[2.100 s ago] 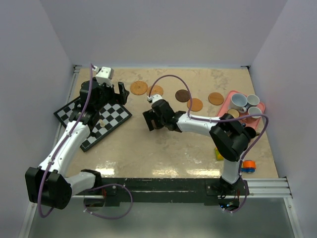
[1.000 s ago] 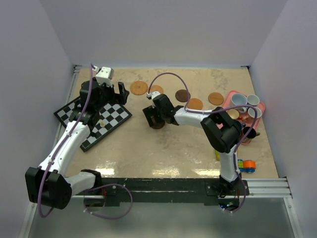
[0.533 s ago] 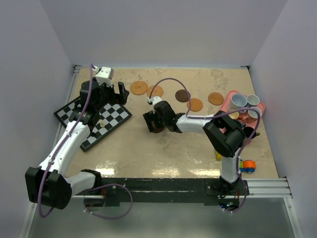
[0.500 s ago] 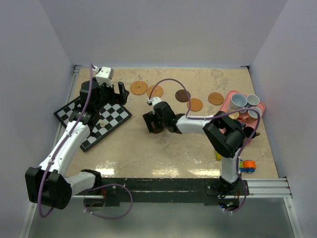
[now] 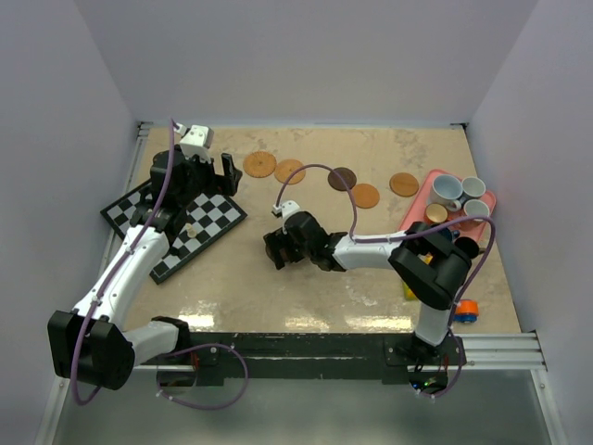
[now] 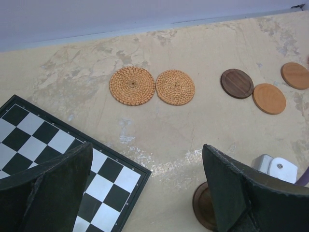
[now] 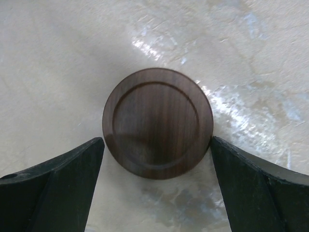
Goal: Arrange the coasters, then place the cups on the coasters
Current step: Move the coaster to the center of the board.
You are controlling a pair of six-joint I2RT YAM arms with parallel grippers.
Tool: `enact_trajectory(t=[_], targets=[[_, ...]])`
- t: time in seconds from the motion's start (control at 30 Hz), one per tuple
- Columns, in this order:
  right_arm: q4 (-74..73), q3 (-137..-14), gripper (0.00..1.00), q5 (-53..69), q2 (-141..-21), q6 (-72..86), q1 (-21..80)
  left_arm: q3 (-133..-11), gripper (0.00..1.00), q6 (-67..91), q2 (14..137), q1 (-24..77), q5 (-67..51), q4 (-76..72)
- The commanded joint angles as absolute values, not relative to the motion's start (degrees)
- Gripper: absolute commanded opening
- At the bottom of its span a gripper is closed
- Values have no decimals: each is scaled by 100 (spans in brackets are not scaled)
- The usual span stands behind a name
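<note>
A dark brown coaster (image 7: pixel 157 123) lies flat on the table between the fingers of my right gripper (image 7: pixel 157 141), which is open; the right fingertip is at its rim and the left stands a little apart. From above, that gripper (image 5: pixel 278 248) sits left of the table's middle and covers the coaster. Two woven orange-tan coasters (image 6: pixel 132 85) (image 6: pixel 175 87), another dark brown coaster (image 6: pixel 237 83) and two smooth orange ones (image 6: pixel 269 98) (image 6: pixel 295 75) lie along the back. The cups (image 5: pixel 447 190) stand on a pink tray (image 5: pixel 414 209) at the right. My left gripper (image 5: pixel 196 171) hangs open over the chessboard's far corner, holding nothing.
A black-and-white chessboard (image 5: pixel 176 222) lies at the left with a small piece on it. Small coloured toys (image 5: pixel 463 309) sit near the front right by the right arm's base. White walls close in the table on three sides.
My right gripper has slid toward the near edge and slightly left, with the dark brown coaster staying between its open fingers. The left arm has not moved.
</note>
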State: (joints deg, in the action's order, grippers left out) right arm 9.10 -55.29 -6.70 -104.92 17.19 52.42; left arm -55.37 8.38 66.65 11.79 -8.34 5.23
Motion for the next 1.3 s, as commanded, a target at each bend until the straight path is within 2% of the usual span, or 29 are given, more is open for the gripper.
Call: enact_trajectory(t=[0.0, 0.3, 0.67, 1.0, 1.2, 1.27], targets=[[246, -5107, 96, -316, -10600, 2197, 5484, -5520, 100, 905, 6671, 1230, -835, 316], [62, -5247, 98, -712, -10328, 2426, 5572, -5520, 100, 905, 6697, 1248, -817, 316], [-387, -6239, 98, -1011, -10204, 1714, 5248, -5520, 100, 888, 6671, 1257, -782, 334], [-35, -7101, 66, -791, -10853, 1398, 4834, -5537, 100, 870, 6645, 1257, -747, 343], [220, -7435, 37, -791, -11355, 1292, 4825, -5528, 100, 870, 6644, 1257, -738, 343], [246, -7479, 32, -826, -11434, 1292, 4825, -5528, 100, 870, 6644, 1257, -747, 343]])
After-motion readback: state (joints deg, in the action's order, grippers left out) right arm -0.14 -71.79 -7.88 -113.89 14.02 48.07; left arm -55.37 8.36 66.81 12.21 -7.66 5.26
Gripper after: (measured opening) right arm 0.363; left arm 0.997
